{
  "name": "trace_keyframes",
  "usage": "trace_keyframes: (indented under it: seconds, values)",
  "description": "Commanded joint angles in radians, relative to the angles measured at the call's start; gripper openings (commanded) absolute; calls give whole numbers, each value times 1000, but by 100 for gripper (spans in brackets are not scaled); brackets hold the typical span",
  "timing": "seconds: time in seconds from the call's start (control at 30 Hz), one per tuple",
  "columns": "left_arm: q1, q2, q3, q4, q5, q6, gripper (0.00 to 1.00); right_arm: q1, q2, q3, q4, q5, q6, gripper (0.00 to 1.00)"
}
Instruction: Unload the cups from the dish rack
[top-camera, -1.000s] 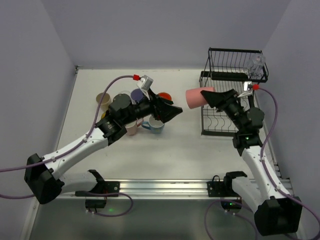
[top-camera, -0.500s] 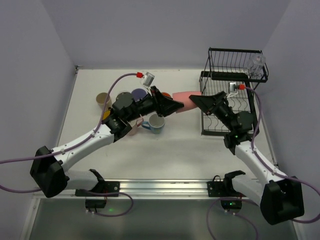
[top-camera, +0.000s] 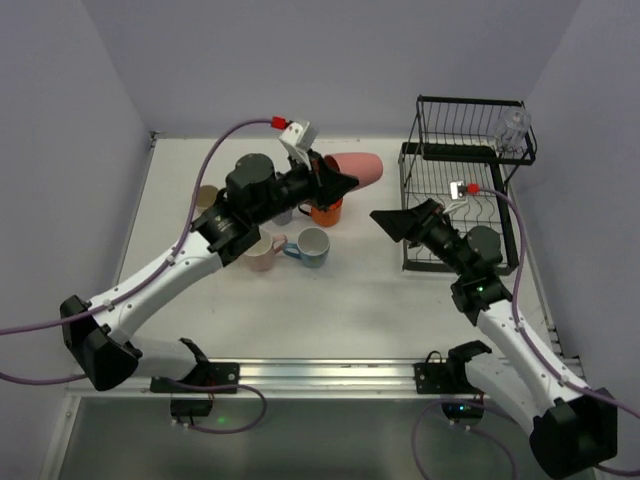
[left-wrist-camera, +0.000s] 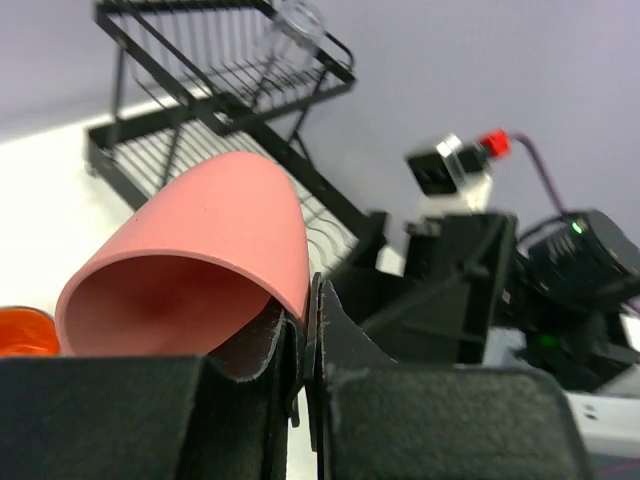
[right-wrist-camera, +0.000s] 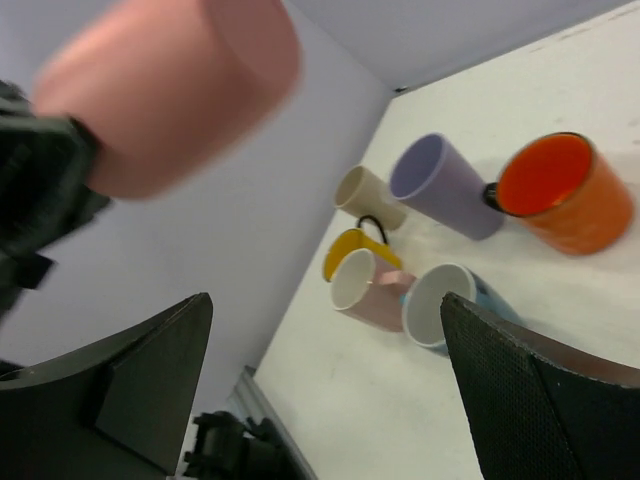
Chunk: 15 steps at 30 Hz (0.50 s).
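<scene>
My L end effector (top-camera: 344, 181) pinches pink cup (top-camera: 362, 167) by rim only; it cd slip onto orange mug (top-camera: 325, 211) at 7 o'clock.

No legible text or labels

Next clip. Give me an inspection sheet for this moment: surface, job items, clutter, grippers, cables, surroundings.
Surface: white table, no spills seen.
Job's things: salmon cup held aloft; clear cup on dish rack upper shelf; beige cup, lavender cup, yellow mug, orange mug, pink mug, blue mug grouped on table.
Clutter: nothing seen.
Grippers: left gripper shut on salmon cup's rim; right gripper open, empty.
Cables: purple cable looping off each arm.
Surroundings: plain lilac walls, metal rail at near edge.
</scene>
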Motion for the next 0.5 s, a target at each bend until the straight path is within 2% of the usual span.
trace_keyframes:
  seconds: [0.0,0.23,0.37,0.47]
  values:
    - [-2,83,214,-315,-119,204,0,3,-131,-44,-363,169,-207,99]
    - [-36,265,377,-540,-94,259,0,3,-468,-92,-701,373,-290,99]
    - [-97,396,473,-677,-180,311,0,3,-583,0,-813,484,-353,99]
    - [-115,475,487,-700,-208,330,0,2,-631,63,-864,530,-396,99]
